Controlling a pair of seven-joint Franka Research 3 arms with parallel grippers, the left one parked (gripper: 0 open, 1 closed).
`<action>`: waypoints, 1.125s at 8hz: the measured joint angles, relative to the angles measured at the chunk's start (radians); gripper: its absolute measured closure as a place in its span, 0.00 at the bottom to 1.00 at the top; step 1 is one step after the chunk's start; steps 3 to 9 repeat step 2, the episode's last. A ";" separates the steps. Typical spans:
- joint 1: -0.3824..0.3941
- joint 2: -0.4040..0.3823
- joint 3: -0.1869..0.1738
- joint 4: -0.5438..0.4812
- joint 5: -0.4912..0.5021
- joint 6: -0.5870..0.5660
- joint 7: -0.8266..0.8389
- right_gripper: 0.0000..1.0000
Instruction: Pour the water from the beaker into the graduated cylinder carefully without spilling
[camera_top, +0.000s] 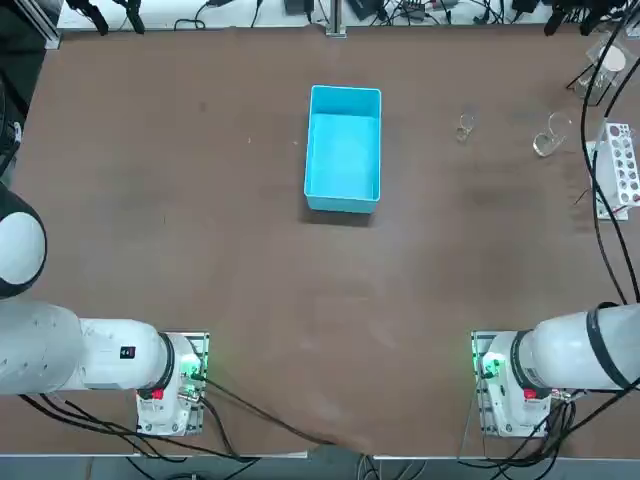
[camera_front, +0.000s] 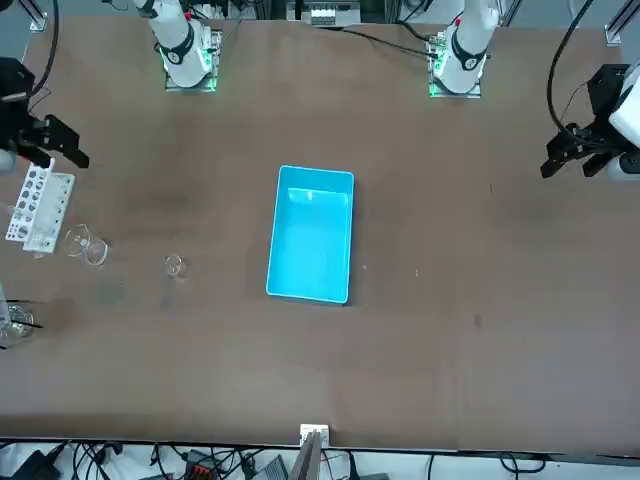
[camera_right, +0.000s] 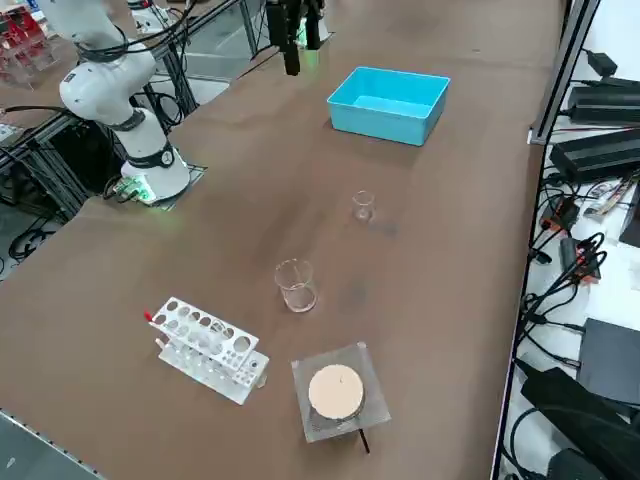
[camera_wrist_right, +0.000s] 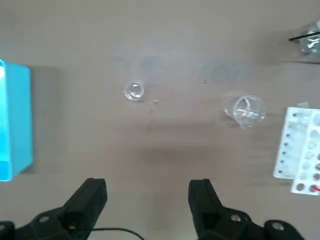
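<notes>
Black right claw (camera_wrist_right: 147, 184), fingers apart with nothing between them, upper left of the front view. Clear beaker (camera_top: 465, 128), upright, upper right of the top view; glass cylinder (camera_top: 548, 140), farther right, beside the white rack (camera_top: 618, 165). Risks: an off-centre close could topple the small beaker; a hasty tilt, or a lip short of the cylinder's rim, could spill.
</notes>
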 joint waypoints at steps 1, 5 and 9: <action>0.000 -0.002 0.006 -0.012 -0.025 0.004 -0.007 0.00; 0.000 -0.001 0.013 -0.017 -0.034 0.006 -0.007 0.00; 0.000 -0.001 0.013 -0.017 -0.034 0.006 -0.007 0.00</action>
